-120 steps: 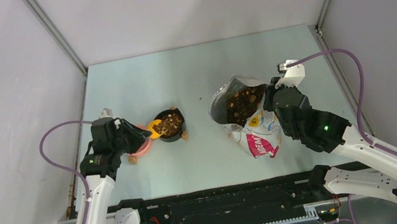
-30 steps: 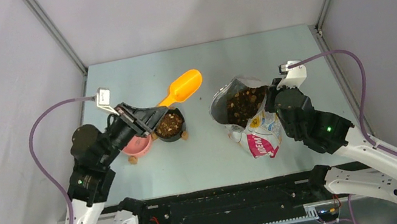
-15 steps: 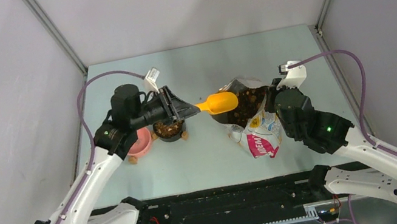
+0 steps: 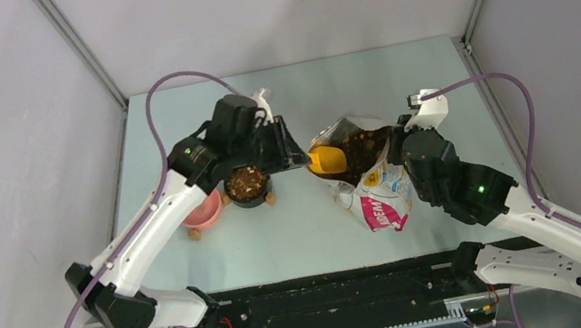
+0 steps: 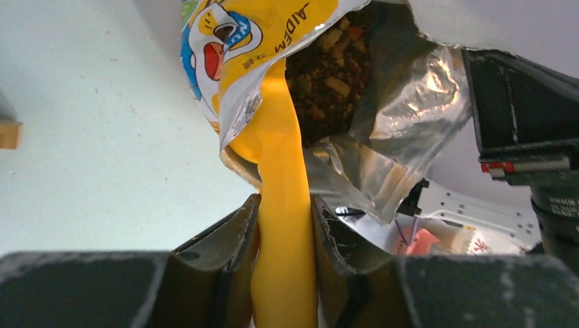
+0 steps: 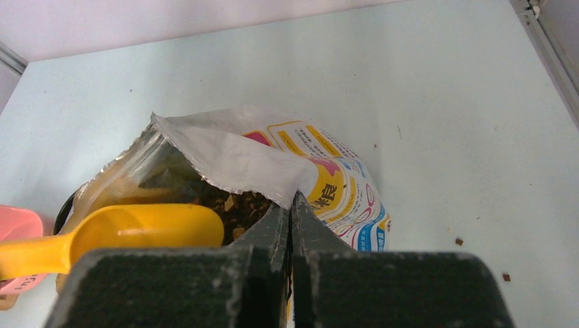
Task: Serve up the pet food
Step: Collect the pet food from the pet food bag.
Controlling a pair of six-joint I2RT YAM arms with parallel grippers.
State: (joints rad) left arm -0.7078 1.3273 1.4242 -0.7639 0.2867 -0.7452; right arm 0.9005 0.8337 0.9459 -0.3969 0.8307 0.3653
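At the bag (image 4: 383, 197) mouth our left gripper (image 5: 285, 205) clamps the yellow scoop (image 5: 276, 137), kibble (image 5: 328, 68) straight ahead along its handle; our right gripper (image 6: 291, 205) pinches the bag.

The pet food (image 4: 360, 144) is seen as small tan-to-brown pellets, heaped loose inside the opened bag (image 4: 383, 195), straight ahead of the left pincer (image 4: 299, 161) and just beside the right pincer (image 4: 398, 145). A second heap is held in a dark bowl (image 4: 251, 202), close beside the left pincer on its near side.

Kibble bag (image 4: 382, 193) mouth part-blocked by yellow scoop (image 4: 328, 159), right fingers (image 6: 270, 239) on its rim, black bowl (image 4: 251, 203) and pink bowl (image 4: 204, 213) left, far worktop (image 4: 345, 82) open
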